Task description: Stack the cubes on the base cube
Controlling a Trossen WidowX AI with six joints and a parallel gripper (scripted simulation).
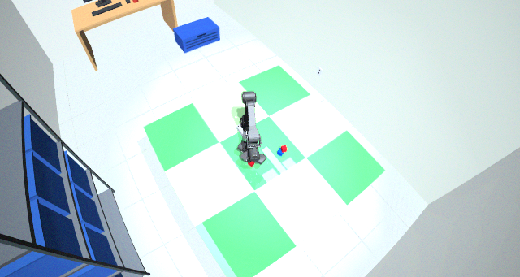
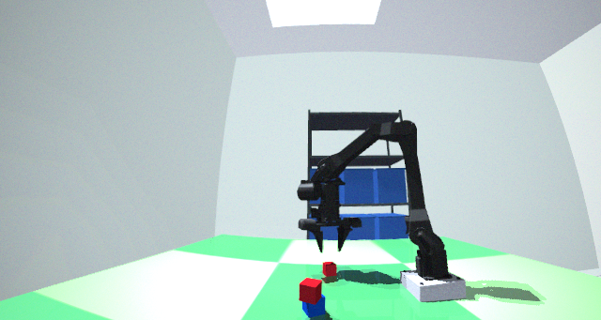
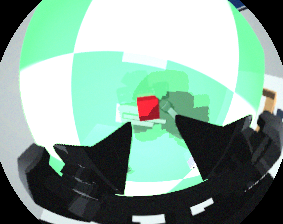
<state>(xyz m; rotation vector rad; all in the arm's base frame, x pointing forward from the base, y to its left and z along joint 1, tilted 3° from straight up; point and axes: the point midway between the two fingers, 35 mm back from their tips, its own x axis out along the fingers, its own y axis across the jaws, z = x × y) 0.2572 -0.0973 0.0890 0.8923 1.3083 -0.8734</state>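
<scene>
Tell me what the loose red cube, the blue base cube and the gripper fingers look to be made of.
Loose red cube: probably matte plastic, going by its flat, even color without glare. Blue base cube: the same look, uniform and unshiny. Gripper fingers: dark, tapered, dull black, possibly hard plastic or coated metal; the look leaves it open.

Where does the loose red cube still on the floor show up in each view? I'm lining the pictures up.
Top: loose red cube, just left of centre, at the tip of the gripper.
Exterior, lower centre, on the floor below the open fingers.
Wrist, centre, between the fingers.
Shared landmark: the gripper directly above it.
</scene>
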